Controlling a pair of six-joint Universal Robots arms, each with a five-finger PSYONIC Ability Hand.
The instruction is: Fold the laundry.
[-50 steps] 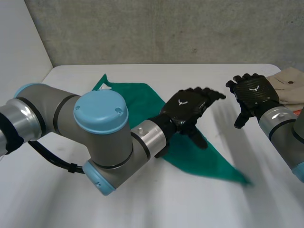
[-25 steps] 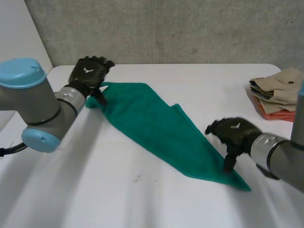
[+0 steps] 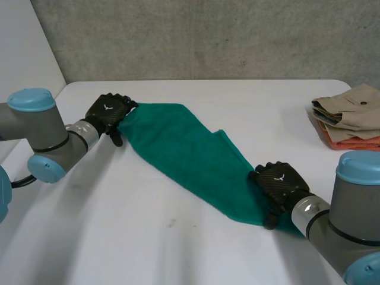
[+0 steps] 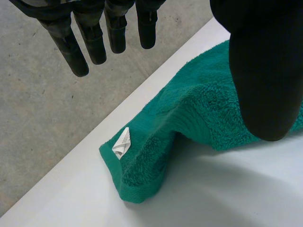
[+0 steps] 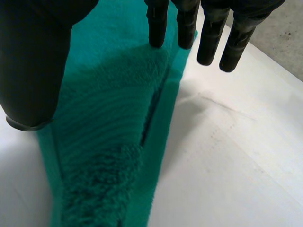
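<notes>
Green towel: left hand and right hand spread at opposite ends, gripping nothing; corners likely to slip and bunch.

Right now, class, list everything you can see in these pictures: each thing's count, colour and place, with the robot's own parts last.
table: one, white, under everything
wall: one, grey, behind the table
towel: one, green, lying slantwise across the table
tag: one, white, at the towel's far corner
folded clothes: one pile, beige, at the table's right edge
cloth: one, orange, under the beige pile
arms: two, grey with light-blue caps, one each side
left hand: one, black, fingers straight, at the towel's far corner
right hand: one, black, fingers straight, over the towel's near end
</notes>
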